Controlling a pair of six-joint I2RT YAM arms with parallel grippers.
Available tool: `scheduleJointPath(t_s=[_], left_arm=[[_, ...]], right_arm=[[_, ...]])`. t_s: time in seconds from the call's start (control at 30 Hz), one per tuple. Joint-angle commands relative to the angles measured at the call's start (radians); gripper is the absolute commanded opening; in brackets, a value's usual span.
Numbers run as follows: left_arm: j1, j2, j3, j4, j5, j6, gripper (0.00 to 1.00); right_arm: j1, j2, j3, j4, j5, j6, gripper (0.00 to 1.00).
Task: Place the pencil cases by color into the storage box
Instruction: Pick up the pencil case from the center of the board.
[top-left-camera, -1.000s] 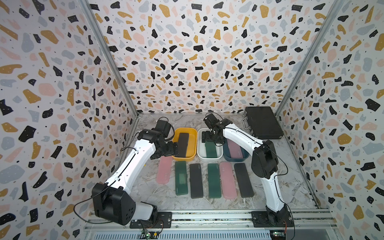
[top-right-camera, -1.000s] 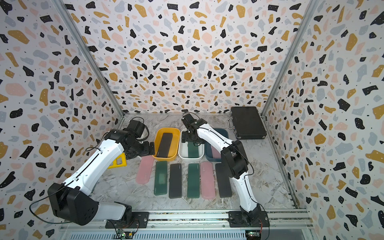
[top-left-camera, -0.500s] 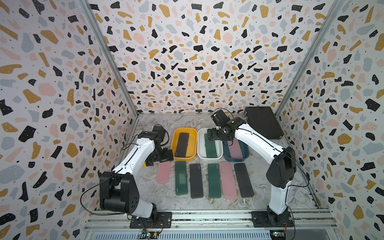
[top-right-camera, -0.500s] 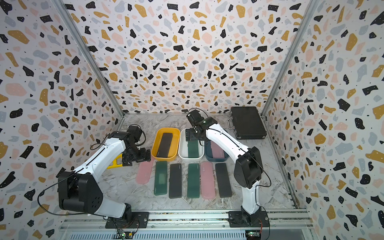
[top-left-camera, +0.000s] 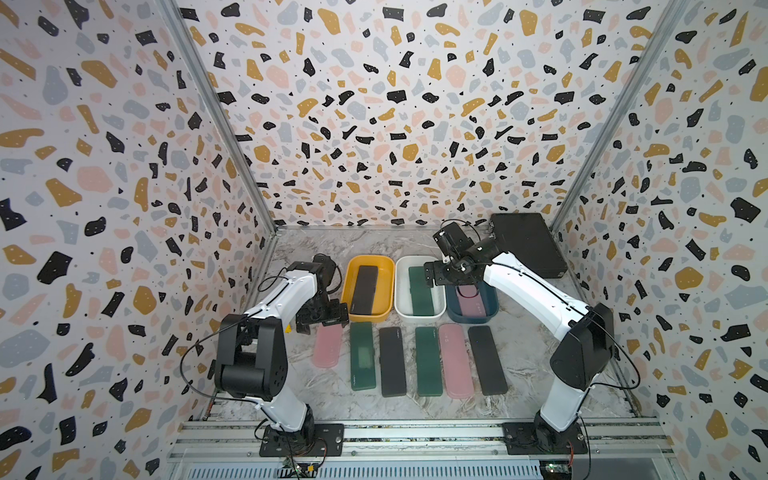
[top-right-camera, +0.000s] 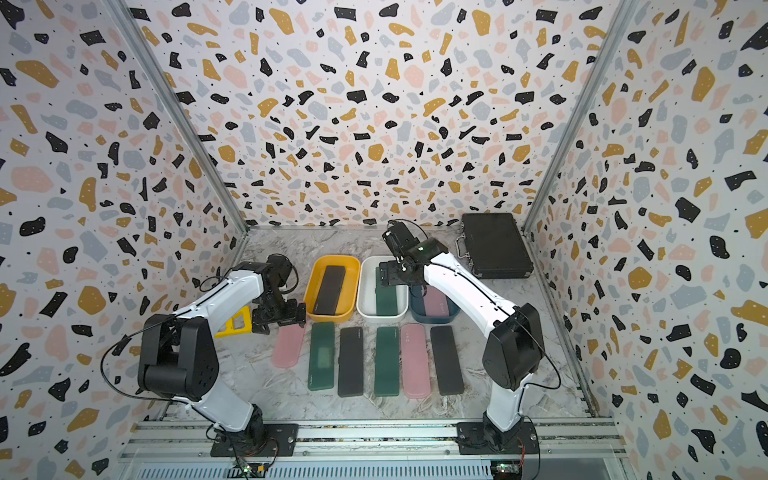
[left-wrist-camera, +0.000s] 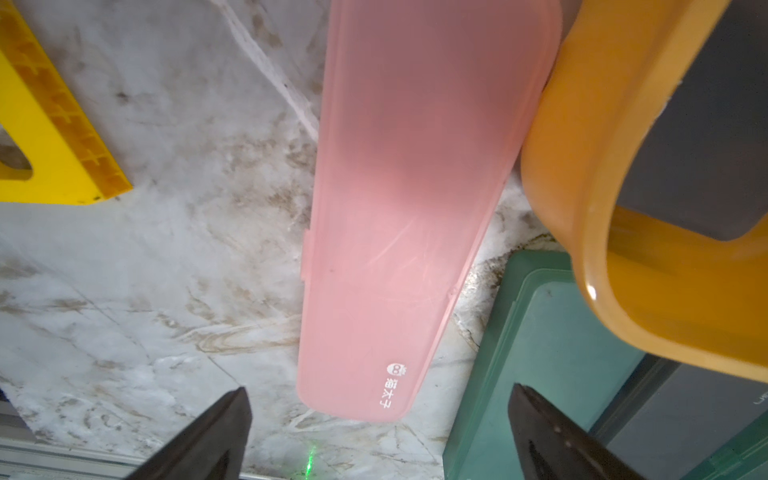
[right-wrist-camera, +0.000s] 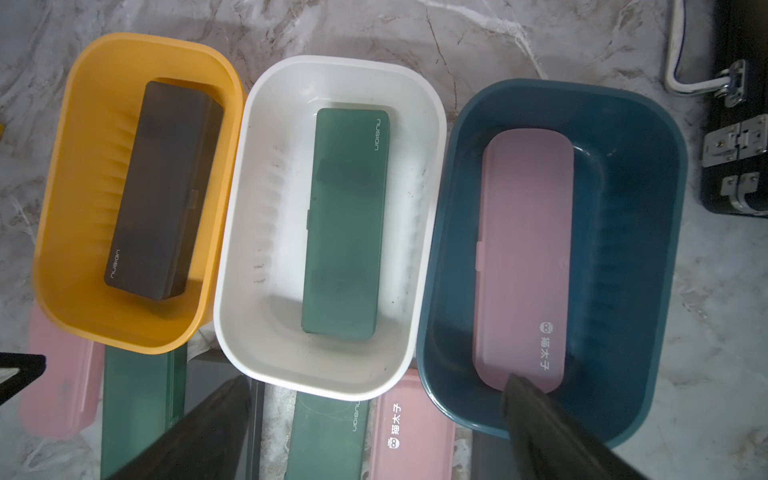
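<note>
I am watching both arms around the white bin (top-left-camera: 419, 318), which holds one green case (top-left-camera: 420, 295). Touching it on the left-arm side, the yellow bin (top-left-camera: 368, 318) holds a black case (top-left-camera: 365, 289). The blue bin (top-left-camera: 471, 321) on its right-arm side holds a pink case (top-left-camera: 469, 303).

On the white bin's near side a row of loose cases (top-left-camera: 392, 361) lies flat on the table. Counted from the left-arm end they are pink, green, black, green, pink, black.

My left gripper (left-wrist-camera: 378, 388) hangs over the end pink case (top-left-camera: 327, 347), at its bin-side end, fingers spread wide with nothing between them. From the wrist camera I can't be sure whether the fingertips touch anything.

My right gripper (top-left-camera: 432, 276) hangs above the white bin's far right-arm corner, fingers spread wide and empty.
</note>
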Motion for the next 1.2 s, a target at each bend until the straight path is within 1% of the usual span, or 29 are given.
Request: scheduleJointPath(t_s=[0.0,0.2,0.7,0.9,1.17], left_arm=[[0.006,0.019,-0.001,0.006,-0.007,0.016,1.00],[0.017,0.056,0.002,0.012,-0.013,0.018,1.00],[0.028,0.128,-0.020,0.039,0.024,0.032,1.00],[0.029,0.157,-0.019,0.041,0.012,0.031,1.00],[0.053,0.196,-0.022,0.045,0.006,0.029,1.00]], right_arm=[[-0.007,-0.045,-0.019,-0.002,0.010,-0.008,1.00],[-0.012,-0.059,-0.047,0.013,0.002,-0.003,1.00],[-0.029,-0.083,-0.086,0.037,-0.012,0.002,1.00],[-0.029,-0.085,-0.092,0.045,-0.019,0.005,1.00],[-0.031,-0.087,-0.097,0.047,-0.021,0.005,1.00]])
